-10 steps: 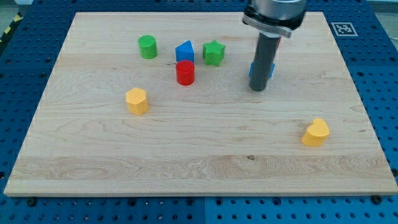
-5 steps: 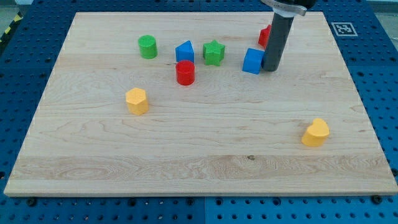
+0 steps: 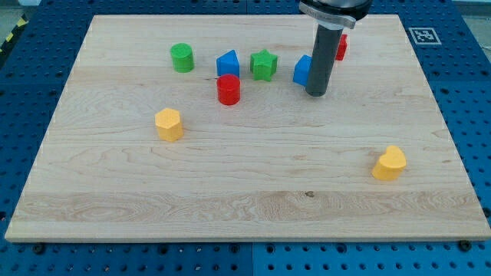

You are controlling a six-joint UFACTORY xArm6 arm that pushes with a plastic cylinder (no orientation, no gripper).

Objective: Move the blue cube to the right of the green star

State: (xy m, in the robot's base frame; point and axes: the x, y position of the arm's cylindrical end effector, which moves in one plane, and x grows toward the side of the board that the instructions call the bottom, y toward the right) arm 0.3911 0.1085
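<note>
**Desk:** What's around you, biggest first?

**Operator:** I see the pale wooden board [image 3: 245, 192] with long grain lines, lying on a blue perforated table [image 3: 472, 115]. My rod [image 3: 322, 54] is a dark, smooth cylinder coming down from the view's top. It carries no claw, so there is nothing on it to spread or pinch. My tip [image 3: 315, 93] rests on the wood.

**Desk:** And the blocks?

**Operator:** A yellow block [image 3: 390, 162] sits alone at the view's lower right, and another yellow block [image 3: 169, 124] lies well apart at the left. Along the upper row I see a green cylinder [image 3: 182, 57], a blue block with a peaked top [image 3: 227, 63], then the green star [image 3: 264, 64]. A red cylinder [image 3: 229, 90] stands just below the blue peaked block. A red block [image 3: 340, 47] peeks out behind my rod, its shape unclear.

**Desk:** The target?

**Operator:** The blue cube [image 3: 302, 70] is partly hidden, touching my rod's left side, near the star's right with bare wood between them.
</note>
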